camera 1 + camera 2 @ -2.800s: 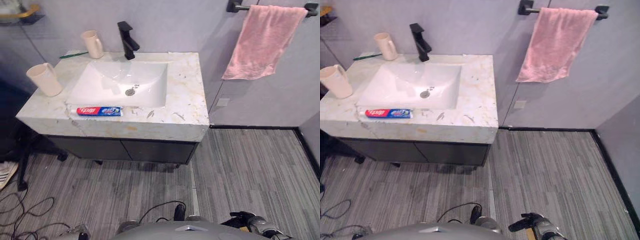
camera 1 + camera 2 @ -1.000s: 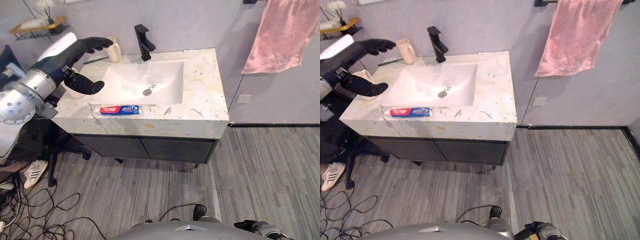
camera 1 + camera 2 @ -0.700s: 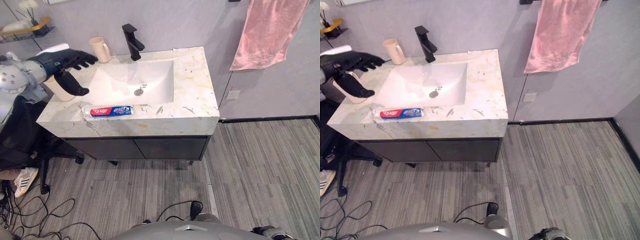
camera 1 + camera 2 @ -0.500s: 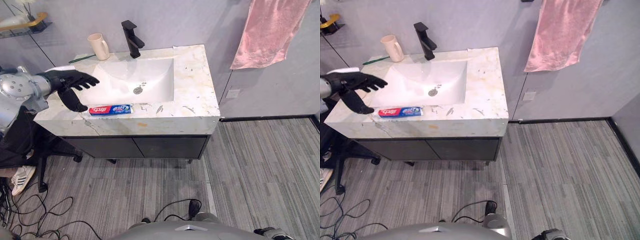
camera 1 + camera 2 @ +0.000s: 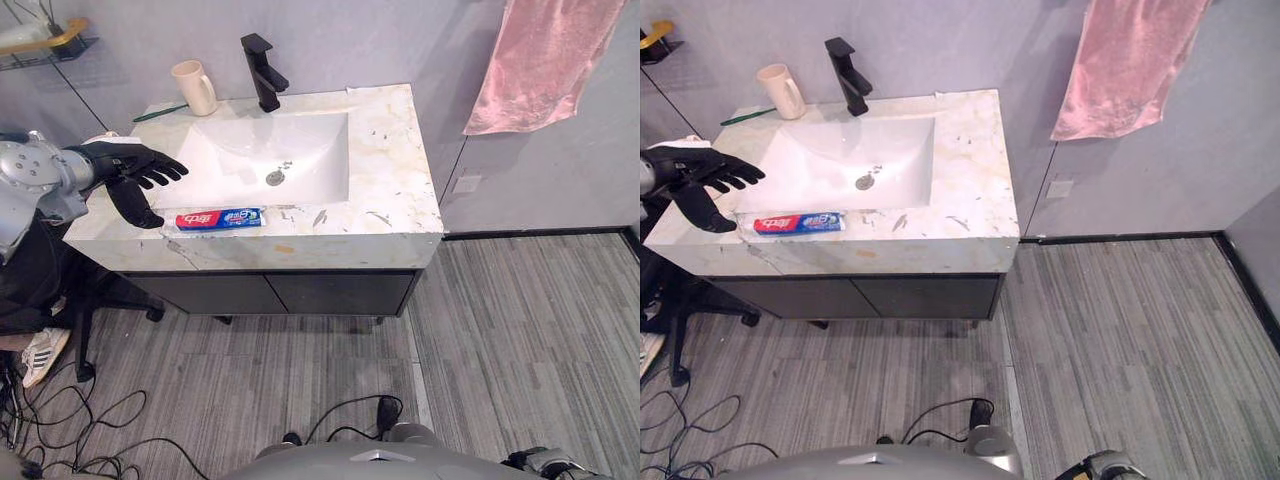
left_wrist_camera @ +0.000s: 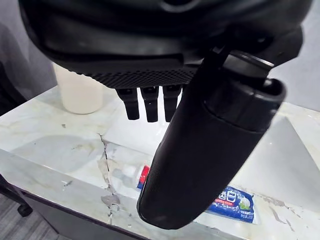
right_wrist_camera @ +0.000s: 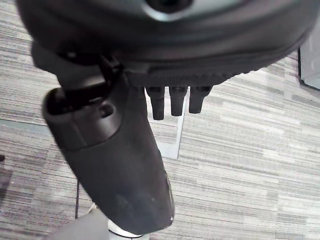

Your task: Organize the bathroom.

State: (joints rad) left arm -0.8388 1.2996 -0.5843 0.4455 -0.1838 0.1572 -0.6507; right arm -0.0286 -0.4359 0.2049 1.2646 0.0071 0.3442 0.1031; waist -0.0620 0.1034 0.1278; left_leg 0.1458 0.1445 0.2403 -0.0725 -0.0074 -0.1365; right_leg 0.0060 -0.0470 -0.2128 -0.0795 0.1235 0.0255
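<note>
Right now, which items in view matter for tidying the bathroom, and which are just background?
Job items: toothpaste tube on the counter's front edge; cup and green toothbrush at the back left; second cup; left hand, open beside the tube.

Background: black faucet, pink towel, wall shelf.

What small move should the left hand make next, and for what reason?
Probably lower the left hand a little toward the toothpaste tube and close on its near end. The hand is open above the counter's left edge, just beside the tube, which lies loose along the front of the sink. It holds nothing yet.
</note>
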